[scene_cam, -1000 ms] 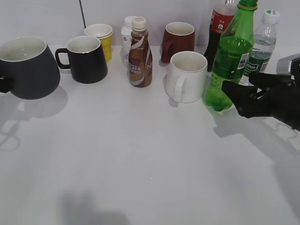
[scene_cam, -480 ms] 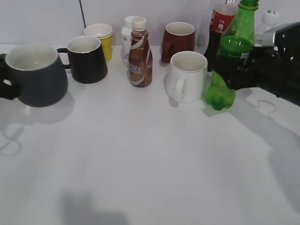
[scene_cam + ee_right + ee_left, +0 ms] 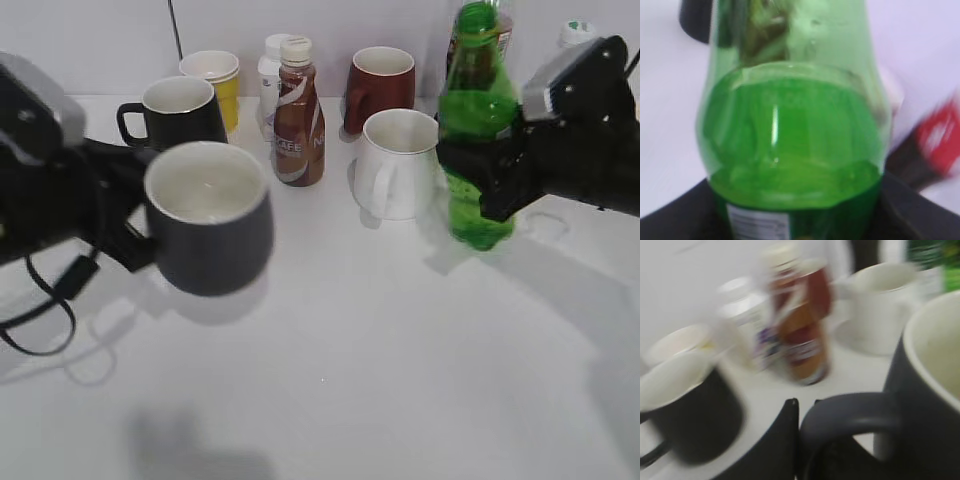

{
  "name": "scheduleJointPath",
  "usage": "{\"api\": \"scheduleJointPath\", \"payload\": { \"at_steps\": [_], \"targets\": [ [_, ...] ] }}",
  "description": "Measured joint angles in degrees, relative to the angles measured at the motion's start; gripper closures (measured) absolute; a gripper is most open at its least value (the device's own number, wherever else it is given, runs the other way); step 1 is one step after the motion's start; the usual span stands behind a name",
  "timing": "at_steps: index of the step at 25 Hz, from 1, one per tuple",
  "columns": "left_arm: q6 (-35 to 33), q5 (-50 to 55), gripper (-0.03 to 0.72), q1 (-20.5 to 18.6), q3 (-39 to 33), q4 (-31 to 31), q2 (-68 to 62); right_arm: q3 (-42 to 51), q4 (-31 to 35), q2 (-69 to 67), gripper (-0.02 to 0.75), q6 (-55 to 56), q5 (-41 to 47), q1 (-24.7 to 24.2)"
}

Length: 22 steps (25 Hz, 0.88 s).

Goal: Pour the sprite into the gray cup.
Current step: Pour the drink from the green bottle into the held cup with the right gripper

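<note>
Over the last second both arms have carried their loads inward: the gray cup [image 3: 208, 217], which was already held up far out at the left edge, now hangs clear of the table near the middle-left, and the sprite [image 3: 478, 130], which stood on the table beside the white mug [image 3: 398, 163], is raised and drawn a little toward the centre. That suggests the grasping is done and the two are being brought together for the pour, which has not begun; the bottle is upright. The left gripper [image 3: 128, 235] is clamped on the cup's handle [image 3: 850, 412], the cup body just to its right, mouth up and empty. The right gripper [image 3: 490, 170] is closed around the bottle's middle, the neck above it and the base just below, with the liquid level showing above its fingers in the right wrist view. Cup and bottle are well apart, with the white mug and the brown bottle [image 3: 298, 112] behind the gap between them.
</note>
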<state>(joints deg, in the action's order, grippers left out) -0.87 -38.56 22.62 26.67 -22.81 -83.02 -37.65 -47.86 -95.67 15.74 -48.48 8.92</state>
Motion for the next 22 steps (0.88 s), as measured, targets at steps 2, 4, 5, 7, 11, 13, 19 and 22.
{"api": "scheduleJointPath", "payload": {
  "at_steps": [2,4,5,7,11,13,19,22],
  "targets": [
    [0.0,0.0,0.633,3.87,0.0,0.16,0.0,0.06,0.5,4.74,0.332,-3.74,8.96,3.7],
    [0.0,0.0,0.633,7.66,0.0,0.64,0.02,0.17,3.11,9.05,0.332,-9.02,14.19,6.99],
    [0.0,0.0,0.633,9.3,0.0,1.16,0.07,0.19,4.48,10.57,0.332,-11.47,15.64,8.42],
    [0.0,0.37,0.633,11.57,0.13,2.71,0.07,0.19,7.24,13.28,0.332,-18.35,17.27,11.4],
    [0.0,2.87,0.633,13.42,1.66,4.61,0.14,-0.43,14.78,16.17,0.332,-32.95,22.98,16.82],
    [0.0,3.93,0.633,13.47,2.77,5.01,0.14,-1.03,16.65,16.27,0.332,-38.22,25.58,18.27],
    [0.01,10.34,0.633,13.47,5.99,5.26,0.14,-2.58,18.5,16.27,0.332,-50.6,27.6,19.68],
    [0.01,11.57,0.633,13.59,6.13,5.28,0.14,-2.63,18.56,16.27,0.332,-56.49,27.64,19.7]
  ]
}}
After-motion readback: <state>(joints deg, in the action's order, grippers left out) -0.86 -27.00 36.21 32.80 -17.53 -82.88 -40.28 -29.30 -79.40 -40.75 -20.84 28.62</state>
